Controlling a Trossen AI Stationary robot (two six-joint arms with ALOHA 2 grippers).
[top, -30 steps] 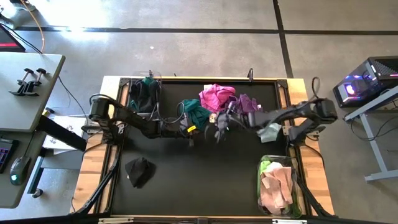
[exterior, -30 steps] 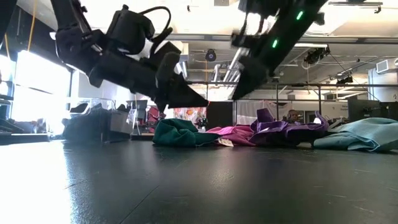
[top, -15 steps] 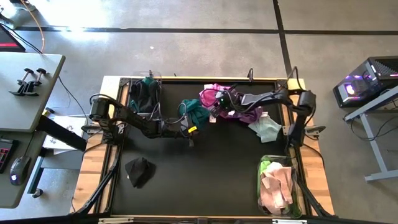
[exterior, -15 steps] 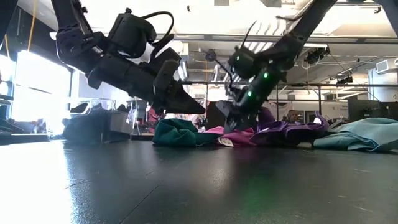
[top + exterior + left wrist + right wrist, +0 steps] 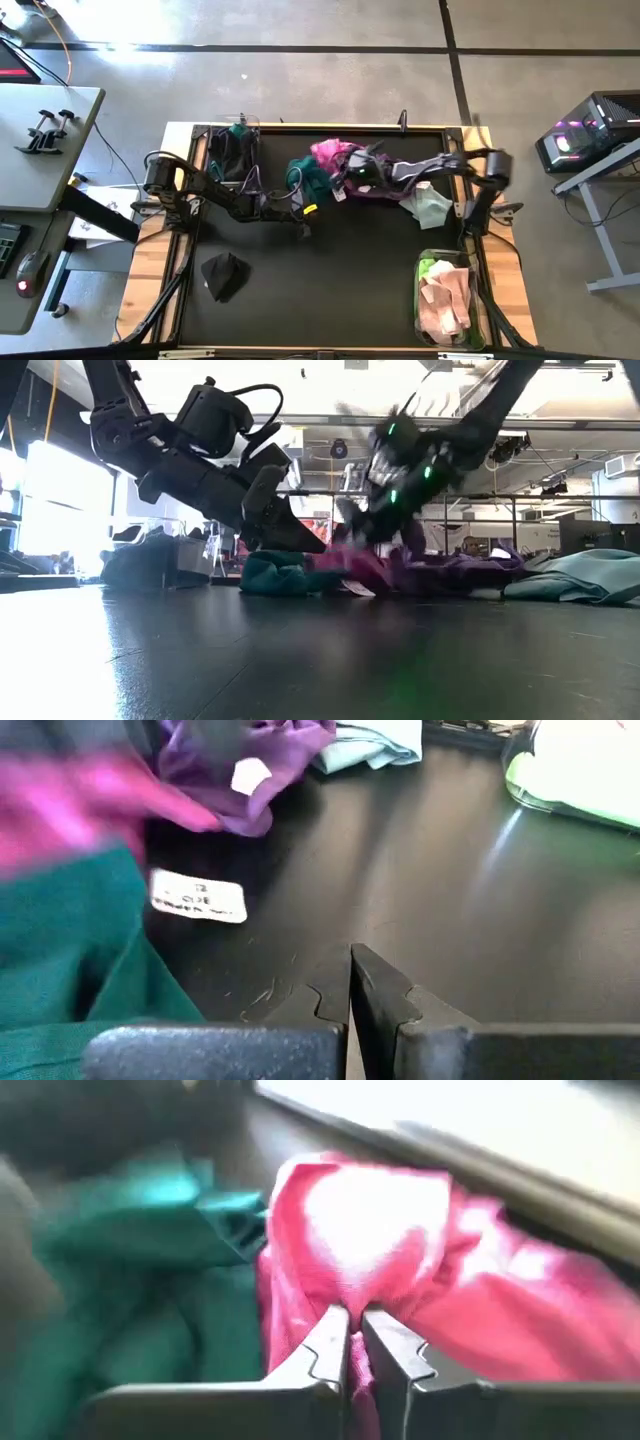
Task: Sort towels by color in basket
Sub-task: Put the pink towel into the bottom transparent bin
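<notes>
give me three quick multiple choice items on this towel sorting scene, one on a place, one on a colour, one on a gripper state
1. Where does the black towel lie?
A. alone on the mat, on the left arm's side
B. in the clear bin
C. on the teal towel

2. What colour is the towel pinched by the right gripper?
A. mint
B. magenta
C. black

3. How do the left gripper jaws stand?
A. wide open
B. shut on a towel
C. shut on nothing

Answers:
1. A, the high view shows it apart from the pile and from the clear bin.
2. B, the right wrist view shows the magenta towel between its fingers.
3. C, the left wrist view shows the fingers together over bare mat beside the teal towel.
</notes>
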